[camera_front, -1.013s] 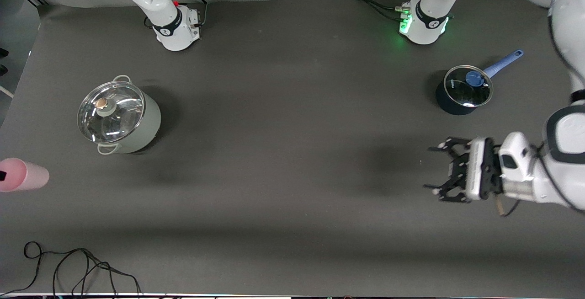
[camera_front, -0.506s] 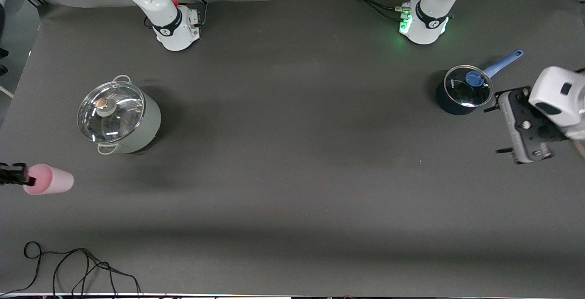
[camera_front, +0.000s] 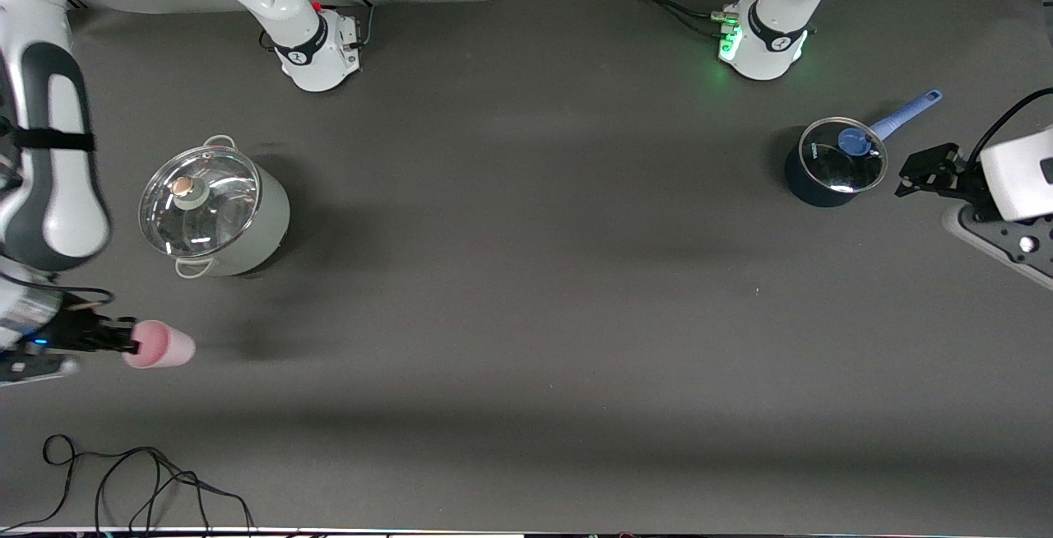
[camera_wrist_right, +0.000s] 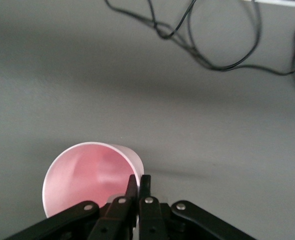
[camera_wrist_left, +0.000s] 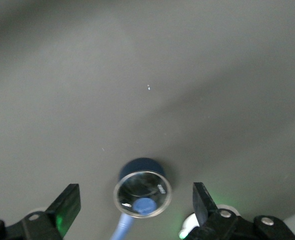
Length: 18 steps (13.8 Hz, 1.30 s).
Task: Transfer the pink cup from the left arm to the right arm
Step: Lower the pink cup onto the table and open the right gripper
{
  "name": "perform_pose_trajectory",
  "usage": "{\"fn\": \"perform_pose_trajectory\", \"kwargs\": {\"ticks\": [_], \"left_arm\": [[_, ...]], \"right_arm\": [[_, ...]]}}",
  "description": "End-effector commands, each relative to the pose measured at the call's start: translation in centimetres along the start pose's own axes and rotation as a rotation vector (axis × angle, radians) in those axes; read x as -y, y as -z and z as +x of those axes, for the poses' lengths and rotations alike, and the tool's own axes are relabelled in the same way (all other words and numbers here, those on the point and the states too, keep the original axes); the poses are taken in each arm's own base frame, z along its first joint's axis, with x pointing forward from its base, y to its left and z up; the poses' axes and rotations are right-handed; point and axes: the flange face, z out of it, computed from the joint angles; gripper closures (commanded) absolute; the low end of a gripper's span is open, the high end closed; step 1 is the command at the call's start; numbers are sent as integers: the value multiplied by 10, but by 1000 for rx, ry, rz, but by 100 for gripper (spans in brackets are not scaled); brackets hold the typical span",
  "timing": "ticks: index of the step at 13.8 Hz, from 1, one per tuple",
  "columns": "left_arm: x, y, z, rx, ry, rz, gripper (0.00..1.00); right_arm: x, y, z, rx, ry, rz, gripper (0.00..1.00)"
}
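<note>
Already the right hand is clamped on the rim of the pink cup, carrying it on its side above the counter at its own end, at about seven o'clock from the big lidded pot. The left hand is spread wide and empty over the blue saucepan. The job looks unfinished; the cup is still in the air.
</note>
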Motion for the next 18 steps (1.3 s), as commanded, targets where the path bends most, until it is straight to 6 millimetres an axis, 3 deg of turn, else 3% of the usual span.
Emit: {"fn": "perform_pose_trajectory", "kwargs": {"ticks": [1, 5, 10, 11, 12, 13, 14, 18], "left_arm": [[-1, -1, -6, 11, 172, 18, 0], [3, -2, -1, -9, 216, 33, 0], [6, -16, 6, 11, 205, 12, 0], [6, -16, 5, 20, 200, 9, 0], [5, -16, 3, 28, 198, 6, 0], [3, -17, 3, 34, 193, 6, 0], [2, -17, 3, 41, 192, 5, 0], [-6, -23, 1, 61, 181, 10, 0]], "right_arm": [[-1, -46, 0, -14, 45, -1, 100], [-3, -81, 0, -34, 46, -20, 100], [1, -86, 2, -39, 54, -18, 100], [1, -86, 2, -40, 53, -18, 93], [0, -86, 1, -40, 50, -18, 65], [-1, -86, 1, -38, 48, -17, 15], [-1, -86, 1, -36, 48, -16, 5], [-4, -84, 0, -33, 46, -16, 2]]}}
